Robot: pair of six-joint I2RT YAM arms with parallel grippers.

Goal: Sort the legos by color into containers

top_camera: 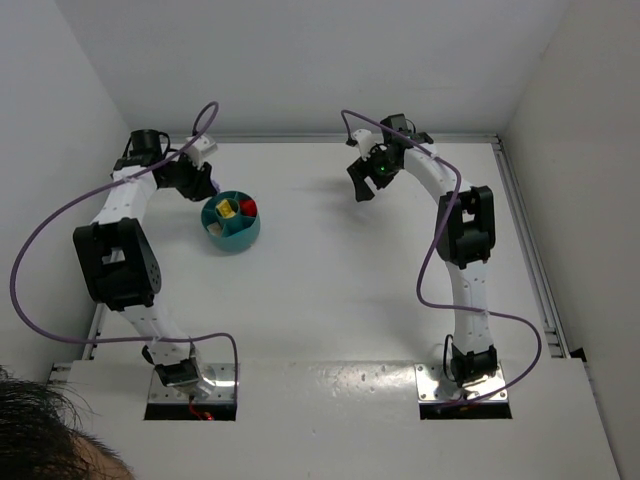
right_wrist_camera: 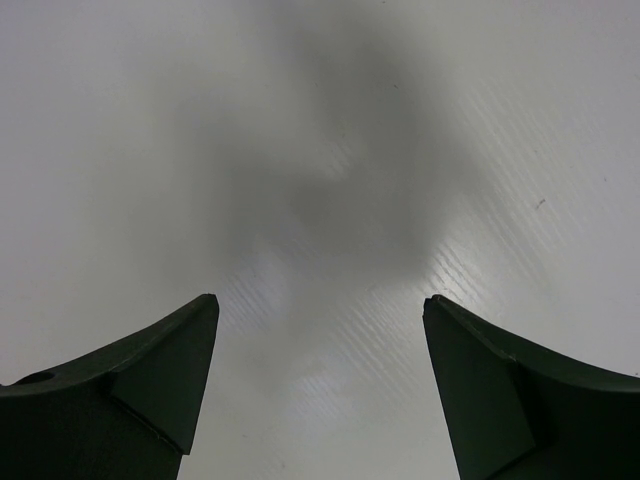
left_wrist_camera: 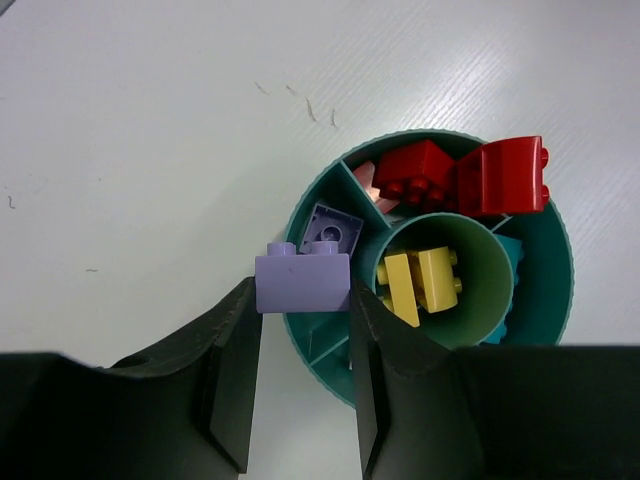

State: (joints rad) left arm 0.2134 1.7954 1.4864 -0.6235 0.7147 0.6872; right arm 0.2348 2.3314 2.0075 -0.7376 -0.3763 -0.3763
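Note:
The round teal bowl (top_camera: 238, 238) with its containers stands at the table's back left. In the left wrist view the bowl (left_wrist_camera: 312, 352) holds red legos (left_wrist_camera: 415, 172) in one compartment. Yellow legos (left_wrist_camera: 425, 280) lie in the middle cup, a lilac brick (left_wrist_camera: 332, 232) in a side compartment, and a teal brick (left_wrist_camera: 508, 255) at the right. My left gripper (left_wrist_camera: 303, 295) is shut on a second lilac brick (left_wrist_camera: 303, 280), held over the bowl's rim beside the lilac compartment. My right gripper (right_wrist_camera: 320, 300) stands open over bare table at the back centre (top_camera: 368, 182).
White walls close the table on the left, back and right. A metal rail (top_camera: 528, 250) runs along the right edge. A purple cable (top_camera: 60, 225) loops off the left arm. Dark hair (top_camera: 40, 430) shows at the near left corner.

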